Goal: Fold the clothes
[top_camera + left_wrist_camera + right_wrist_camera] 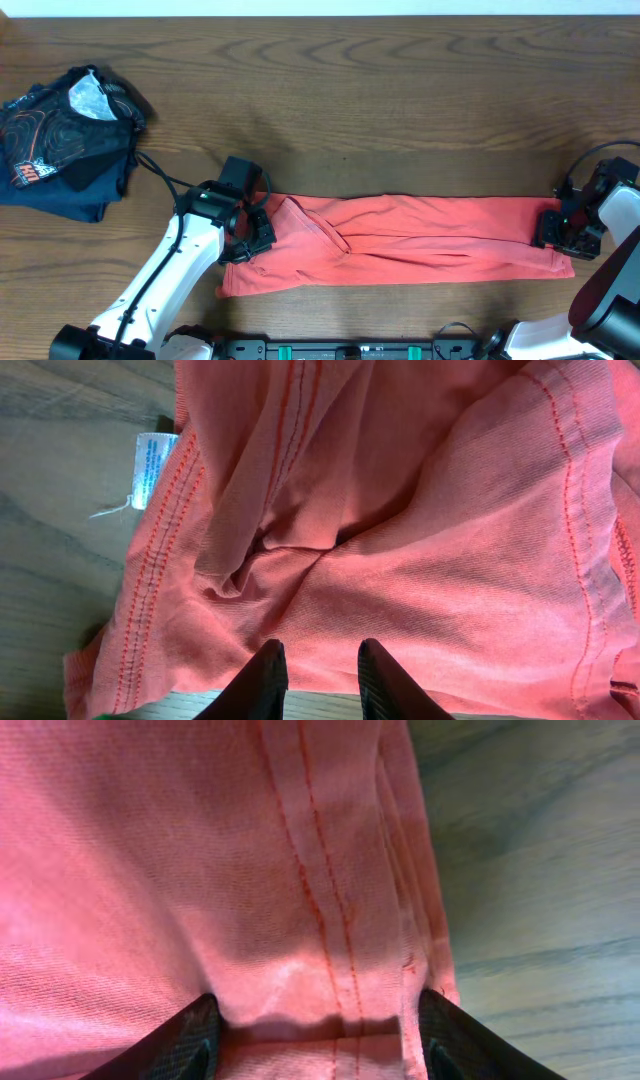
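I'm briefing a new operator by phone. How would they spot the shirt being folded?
Start at the wooden table and look along its near edge. The coral T-shirt lies there as a long strip; the only other garment, dark and swirl-printed, sits bunched at the far left.

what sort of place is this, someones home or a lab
Probably a robotics lab bench: a wooden table, the left claw and right claw at opposite ends of a coral T-shirt, a dark garment heaped aside.

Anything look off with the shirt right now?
The shirt is bunched and creased at its left end, by the left tool, with its white label poking out over the table. The rest lies fairly flat.
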